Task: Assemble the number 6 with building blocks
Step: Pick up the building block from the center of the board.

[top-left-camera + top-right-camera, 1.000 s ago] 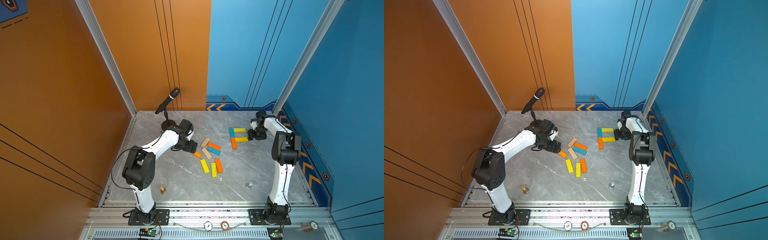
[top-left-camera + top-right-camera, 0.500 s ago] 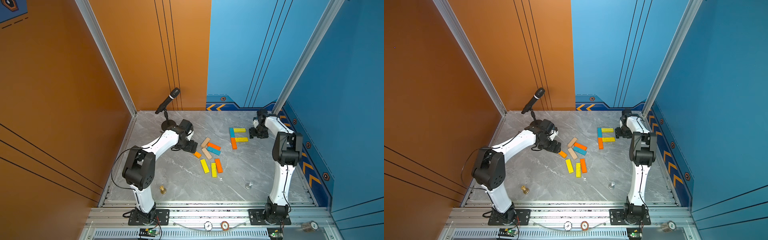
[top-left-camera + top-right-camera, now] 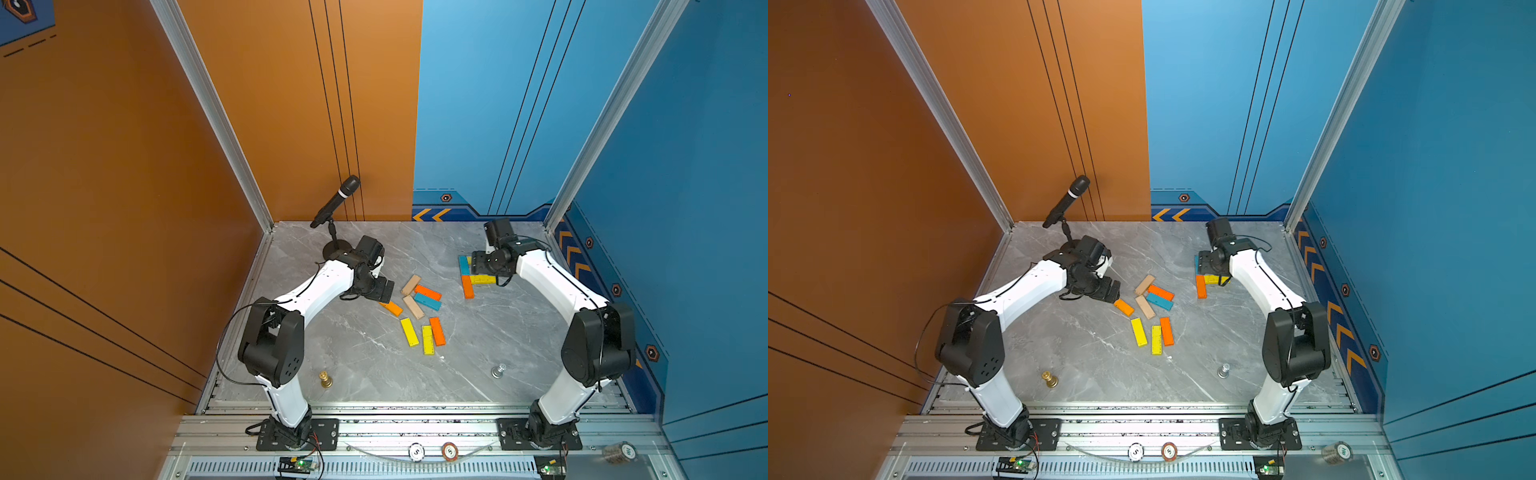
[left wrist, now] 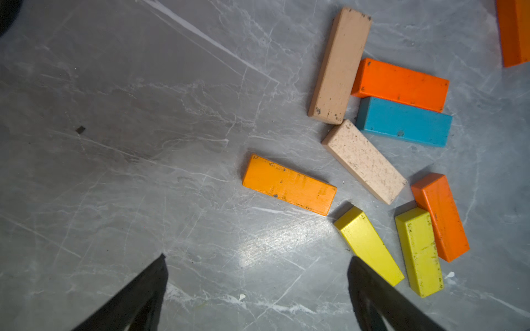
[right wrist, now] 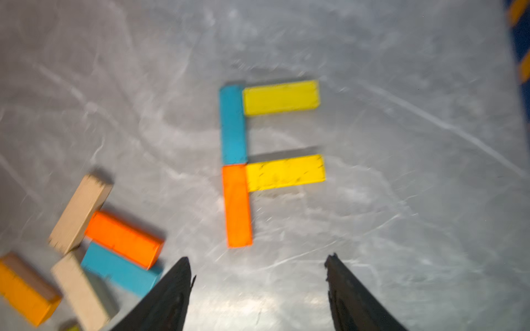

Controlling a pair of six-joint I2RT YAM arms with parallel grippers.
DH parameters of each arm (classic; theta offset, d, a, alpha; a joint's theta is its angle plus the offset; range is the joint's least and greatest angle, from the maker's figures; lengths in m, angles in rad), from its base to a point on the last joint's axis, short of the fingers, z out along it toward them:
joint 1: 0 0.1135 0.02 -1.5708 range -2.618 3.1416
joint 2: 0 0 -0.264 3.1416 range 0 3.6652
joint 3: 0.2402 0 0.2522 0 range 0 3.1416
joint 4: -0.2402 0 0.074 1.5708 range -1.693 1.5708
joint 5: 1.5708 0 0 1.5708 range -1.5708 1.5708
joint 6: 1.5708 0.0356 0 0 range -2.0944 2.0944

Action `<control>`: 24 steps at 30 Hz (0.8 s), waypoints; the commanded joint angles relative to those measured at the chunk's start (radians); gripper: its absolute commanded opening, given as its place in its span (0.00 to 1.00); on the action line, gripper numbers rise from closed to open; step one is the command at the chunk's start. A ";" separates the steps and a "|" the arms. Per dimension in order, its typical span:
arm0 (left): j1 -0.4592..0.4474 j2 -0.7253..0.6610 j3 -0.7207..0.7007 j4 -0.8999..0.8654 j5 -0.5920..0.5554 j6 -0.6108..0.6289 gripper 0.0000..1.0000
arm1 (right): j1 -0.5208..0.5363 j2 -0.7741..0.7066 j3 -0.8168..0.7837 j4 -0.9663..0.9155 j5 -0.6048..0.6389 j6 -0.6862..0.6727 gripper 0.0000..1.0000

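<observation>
While 4 blocks lie as an F on the table (image 5: 401, 258), with a blue block (image 5: 233, 124) above an orange block (image 5: 237, 205) and 2 yellow bars (image 5: 281, 97) running off them, the 6 lacks its bottom bar and lower right side. The right pincer (image 5: 259, 256) hovers by that figure, jaws apart and empty. The left pincer (image 4: 258, 258) hangs wide open and empty near the loose pile (image 4: 401, 120) of 8, closest to the amber block (image 4: 289, 184). That looks the natural pick: turn the wrist until the jaws run along its long sides, centre, then drop straight, since a yellow block (image 4: 368, 246) lies just beside its end and would shift easily. The blocks bear no writing; 2 chips (image 3: 417, 451) on the front rail seem marked 5, though too small to be sure.
</observation>
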 commanded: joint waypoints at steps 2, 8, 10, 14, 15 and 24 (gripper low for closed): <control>0.039 -0.075 -0.031 0.031 -0.029 -0.064 0.98 | 0.146 -0.011 -0.060 -0.025 -0.006 0.092 0.73; 0.105 -0.137 -0.075 0.074 0.010 -0.119 0.98 | 0.260 -0.009 -0.104 -0.054 -0.032 0.111 0.69; 0.115 -0.147 -0.083 0.080 0.010 -0.122 0.98 | 0.279 -0.005 -0.120 -0.061 -0.045 0.115 0.68; 0.136 -0.159 -0.084 0.082 0.011 -0.127 0.98 | 0.320 0.010 -0.160 -0.066 -0.052 0.123 0.65; 0.142 -0.161 -0.086 0.085 0.017 -0.127 0.98 | 0.329 0.015 -0.166 -0.067 -0.053 0.125 0.64; 0.208 -0.174 -0.100 0.111 0.071 -0.153 0.98 | 0.413 0.045 -0.219 -0.059 -0.083 0.141 0.60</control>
